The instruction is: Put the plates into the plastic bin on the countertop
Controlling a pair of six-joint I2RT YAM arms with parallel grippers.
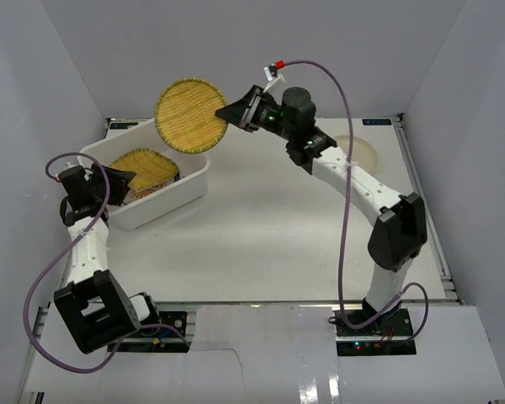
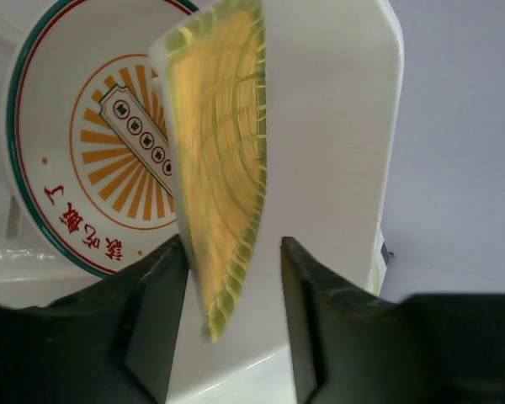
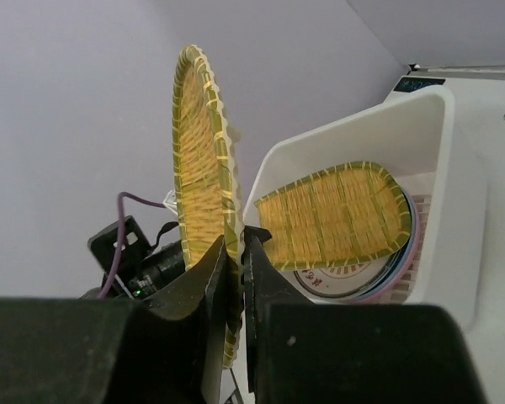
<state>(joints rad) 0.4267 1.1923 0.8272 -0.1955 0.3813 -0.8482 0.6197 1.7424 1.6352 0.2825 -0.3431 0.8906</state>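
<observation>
Where the right gripper (image 3: pixel 238 241) pinches nearly closed on its rim, a round yellow woven plate (image 3: pixel 198 168) stands upright above the smooth white plastic bin (image 1: pixel 178 195). The left gripper (image 2: pixel 233 248) jaws straddle a second woven plate (image 2: pixel 223 168) inside the bin; whether they grip it is unclear.

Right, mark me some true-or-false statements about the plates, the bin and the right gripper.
1. The right gripper grips a yellow woven round plate by its rim. True.
2. That plate lies flat on the white countertop. False: it is held in the air.
3. A second yellow woven plate is inside the white rectangular plastic bin. True.
4. The cream round plate is in the bin. False: it sits on the countertop, far right.
</observation>
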